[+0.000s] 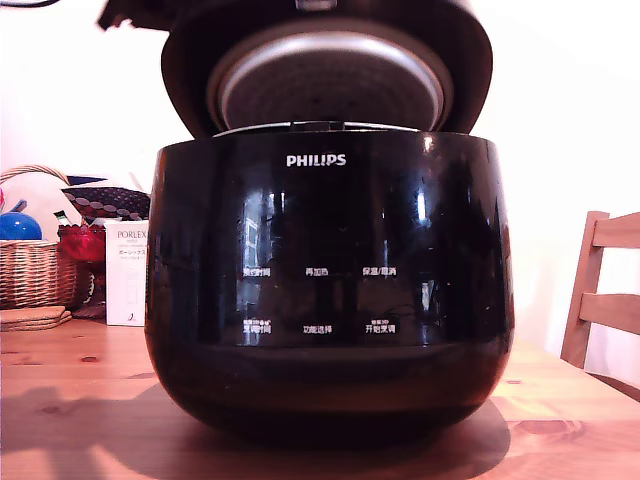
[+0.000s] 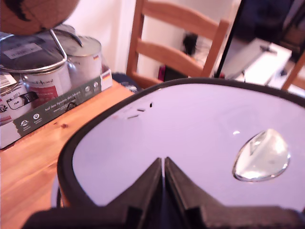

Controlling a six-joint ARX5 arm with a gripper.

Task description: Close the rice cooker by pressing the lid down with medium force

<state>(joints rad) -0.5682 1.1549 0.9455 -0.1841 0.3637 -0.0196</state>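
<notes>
Over at the exterior view's left, a wicker basket (image 1: 30, 265) with a blue ball (image 1: 18, 226) sits on the wooden tabletop (image 1: 70, 400), and next to it a white PORLEX box (image 1: 127, 270) stands upright, just beside the cooker's flank. Centre stage now: the rice cooker (image 1: 330, 290), glossy black, PHILIPS logo facing the camera, two rows of small white labels below it, planted squarely on the tabletop. Its lid (image 1: 330, 70) is up, tilted open above the body, the silvery dimpled inner plate (image 1: 330, 85) angled down toward the pot's mouth, a clear gap at the front edge. At the exterior view's right, a wooden chair (image 1: 600, 290) stands behind the tabletop's edge. Switching to the wrist view: the gripper (image 2: 163, 167) has its jaws pressed together, only a thin seam between the two dark fingers (image 2: 147, 186), gripping nothing. Directly beyond the jaws' tips, very close or touching, spreads the lid's pale glossy outer face (image 2: 190, 129) with its dark rim, a clear teardrop-shaped button (image 2: 262, 156) off to one side of the jaws. Further out past the lid, well away from the jaws, labelled tins (image 2: 43, 67) sit in a grey-and-white cardboard tray, and another wooden chair (image 2: 176, 43) stands behind.
</notes>
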